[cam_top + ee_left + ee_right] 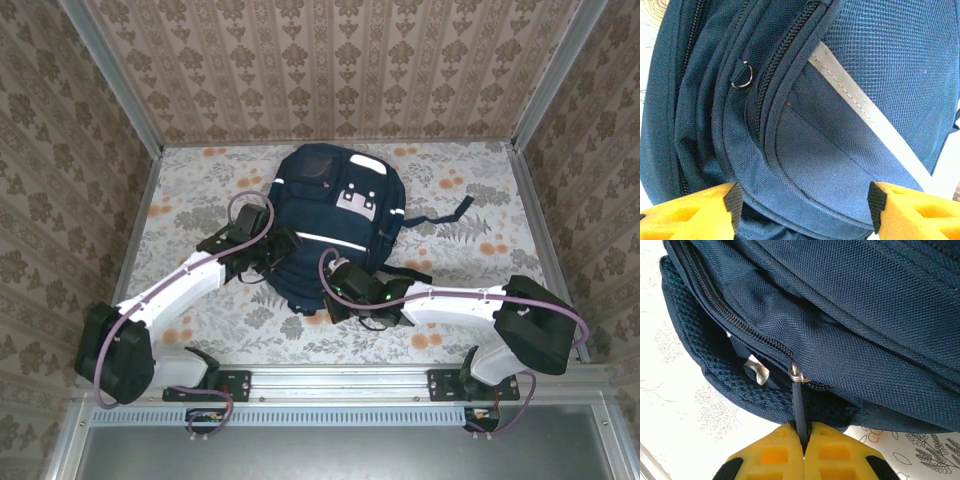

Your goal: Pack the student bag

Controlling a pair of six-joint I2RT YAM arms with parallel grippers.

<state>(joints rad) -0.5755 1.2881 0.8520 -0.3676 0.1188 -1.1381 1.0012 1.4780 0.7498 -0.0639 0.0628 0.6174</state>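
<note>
- Nearest me, my right gripper (803, 435) is pinched shut on the black zipper pull (798, 405) at the near end of the student bag (330, 215).
- A little farther out, at the bag's left side, my left gripper (802, 200) hangs with its jaws spread wide and only navy fabric below. A metal ring (742, 76) and a white stripe (865, 107) lie beyond.
- The bag lies flat mid-table (480, 200), reaching almost to the far edge.

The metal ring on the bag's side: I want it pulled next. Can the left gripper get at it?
Probably yes: the left gripper is open, and the metal ring lies uncovered on the student bag, straight ahead of it.
</note>
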